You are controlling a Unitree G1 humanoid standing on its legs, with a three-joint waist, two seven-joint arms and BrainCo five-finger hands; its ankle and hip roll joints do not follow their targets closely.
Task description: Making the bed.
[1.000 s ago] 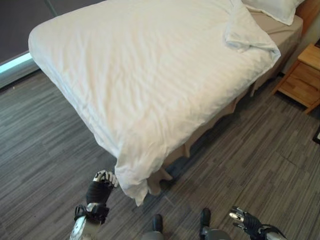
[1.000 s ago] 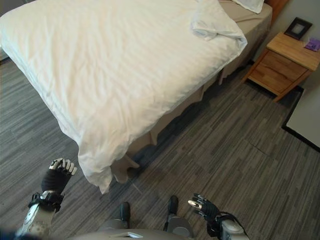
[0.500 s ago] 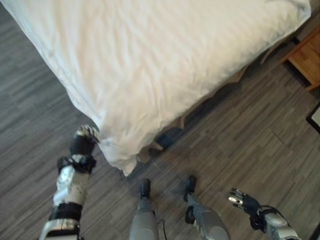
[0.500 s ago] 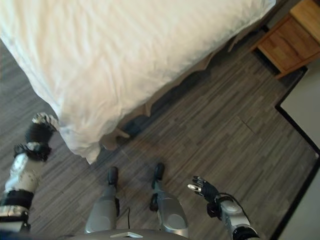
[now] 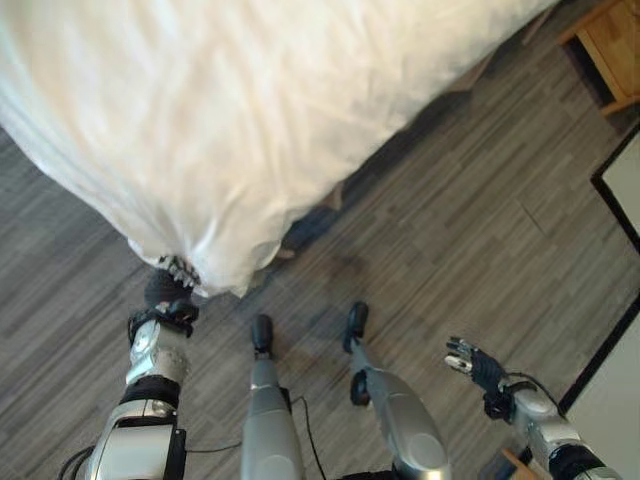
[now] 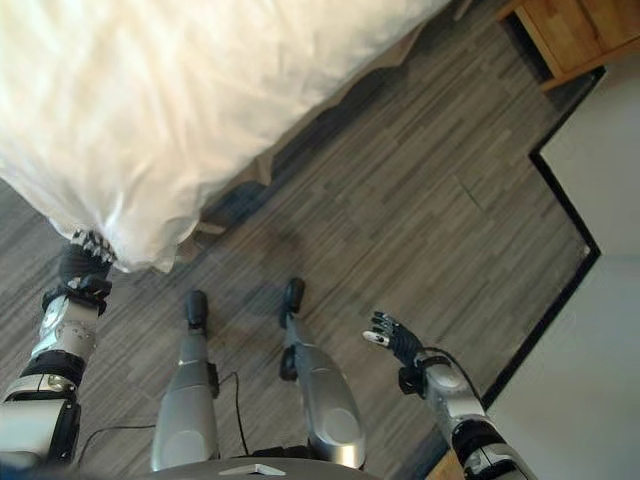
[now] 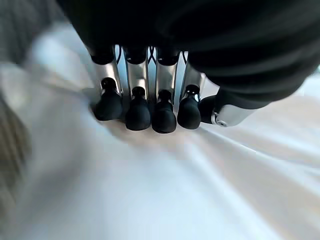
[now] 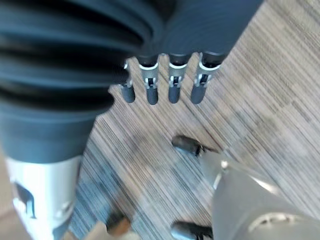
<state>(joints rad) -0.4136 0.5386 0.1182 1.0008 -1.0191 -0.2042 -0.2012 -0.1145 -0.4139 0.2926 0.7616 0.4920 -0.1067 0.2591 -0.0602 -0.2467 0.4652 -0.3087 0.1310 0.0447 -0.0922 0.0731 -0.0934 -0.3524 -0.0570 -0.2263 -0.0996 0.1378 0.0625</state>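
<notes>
At the bed's near corner, in the left eye view, the left hand (image 5: pixel 170 285) is touching the hanging white duvet (image 5: pixel 250 110); in its wrist view, fingers (image 7: pixel 137 112) are curling against cloth, grip unclear; the right hand (image 8: pixel 160 87) is hanging with fingers relaxed, holding nothing, over the wood floor (image 8: pixel 260 90).

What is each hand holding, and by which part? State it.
The left hand pinches the white duvet at its hanging corner by the bed's foot. The right hand hangs open over the floor, holding nothing.

No readable txt, labels, nos. or signs anywhere: nothing legible on the white duvet (image 5: pixel 250 110), the wood floor (image 5: pixel 470 230) or the nightstand (image 6: pixel 585 30).
</notes>
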